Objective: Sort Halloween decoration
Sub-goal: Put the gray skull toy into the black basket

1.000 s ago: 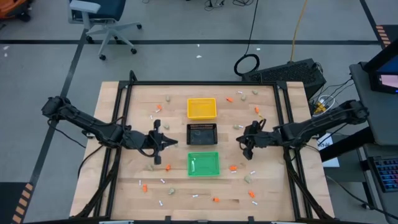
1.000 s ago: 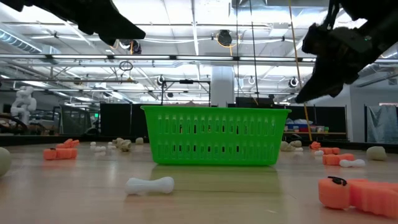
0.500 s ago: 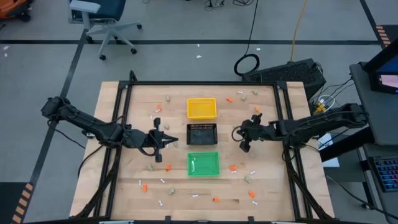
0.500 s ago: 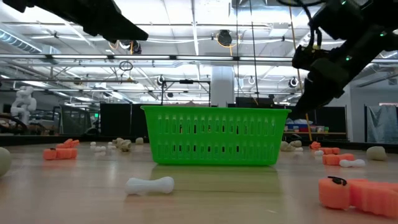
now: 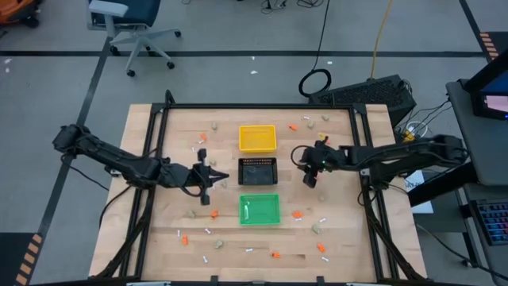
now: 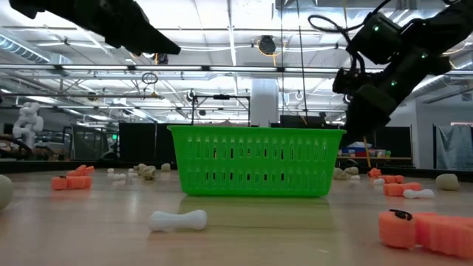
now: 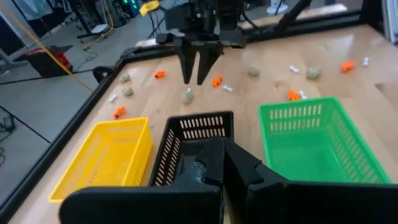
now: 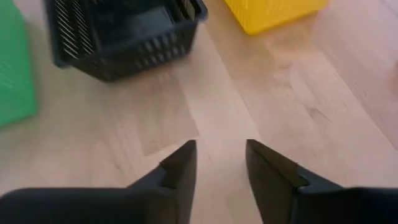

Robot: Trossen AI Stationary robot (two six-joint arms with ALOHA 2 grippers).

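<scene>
Right gripper [image 8: 221, 163] of mine hangs with its 2 fingers parted by a modest gap and nothing between them, only bare wood showing under the tips. It points down just off the black tray [image 5: 258, 170], on the side away from my left arm, with the yellow tray [image 5: 257, 137] a little further off and the green tray [image 5: 259, 208] on the other flank of the black one.

I judge this as the reach-for-a-piece step: a beige-grey lump [image 7: 188, 96] lies on the table [image 5: 159, 230] just beside my tips (seen from the left wrist camera), so the next move calls for lowering straight onto it, closing, then carrying it to whichever tray takes lumps.

Orange bits [image 5: 296, 214] and thin white sticks [image 5: 208, 231] are scattered around the black tray on all sides, some right beside one another.

My right forearm runs in low and nearly level, wrist bent down. Left gripper [image 5: 208, 176], shut and empty, waits on the black tray's opposite side.
</scene>
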